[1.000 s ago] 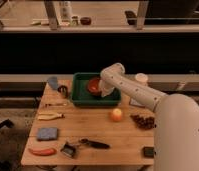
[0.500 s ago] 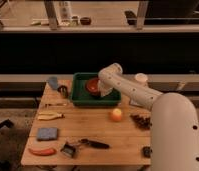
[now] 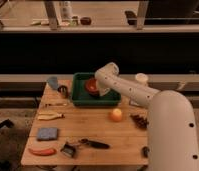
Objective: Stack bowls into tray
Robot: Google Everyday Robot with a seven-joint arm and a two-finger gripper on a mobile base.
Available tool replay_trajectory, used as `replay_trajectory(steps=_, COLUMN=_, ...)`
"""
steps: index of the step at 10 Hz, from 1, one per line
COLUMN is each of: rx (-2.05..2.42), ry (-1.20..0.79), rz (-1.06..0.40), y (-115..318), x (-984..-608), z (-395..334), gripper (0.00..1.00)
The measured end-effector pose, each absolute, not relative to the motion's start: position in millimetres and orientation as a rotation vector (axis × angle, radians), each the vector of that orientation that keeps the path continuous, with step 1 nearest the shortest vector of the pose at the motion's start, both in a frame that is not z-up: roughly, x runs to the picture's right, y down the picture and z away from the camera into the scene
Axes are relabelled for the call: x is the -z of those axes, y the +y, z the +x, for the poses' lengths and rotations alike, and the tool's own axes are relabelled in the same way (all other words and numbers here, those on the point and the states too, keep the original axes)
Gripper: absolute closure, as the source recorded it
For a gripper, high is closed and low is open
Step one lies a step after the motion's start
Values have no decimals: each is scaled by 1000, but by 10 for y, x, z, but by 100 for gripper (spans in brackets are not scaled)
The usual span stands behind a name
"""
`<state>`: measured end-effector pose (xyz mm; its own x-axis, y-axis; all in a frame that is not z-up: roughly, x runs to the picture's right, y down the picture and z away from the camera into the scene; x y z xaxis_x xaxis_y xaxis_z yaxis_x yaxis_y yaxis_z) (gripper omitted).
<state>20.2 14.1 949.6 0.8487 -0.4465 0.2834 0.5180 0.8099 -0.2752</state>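
The dark green tray [image 3: 82, 95] sits at the back of the wooden table. A red-orange bowl [image 3: 92, 86] lies inside it, near the middle. My white arm reaches from the lower right over the tray. The gripper [image 3: 101, 90] hangs at the bowl's right edge, just over the tray's inside. I cannot tell whether it touches the bowl. Only one bowl shows.
A small dark metal cup [image 3: 63, 91] and a pale blue cup [image 3: 53, 82] stand left of the tray, a white cup [image 3: 141, 78] to its right. An orange fruit [image 3: 116, 115], a banana [image 3: 49, 116], a blue-grey pad [image 3: 47, 133], a red pepper [image 3: 42, 151], a dark tool [image 3: 88, 144] and dark grapes [image 3: 139, 120] lie nearer.
The arm has drawn back a little to the left over the tray, with the gripper staying at the bowl's right edge. The bowl has moved slightly to the left.
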Motion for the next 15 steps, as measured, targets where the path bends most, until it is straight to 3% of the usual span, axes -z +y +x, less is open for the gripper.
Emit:
replay_trajectory(steps=4, rx=529, ry=-181, rz=-356, y=123, x=-9493, z=172, gripper=33)
replay_trajectory(steps=6, rx=524, ry=-176, rz=-364, y=153, x=-9515, z=192, gripper=20)
replay_trajectory(steps=15, rx=516, ry=-101, rz=-310, y=102, x=-9479, z=240, gripper=20)
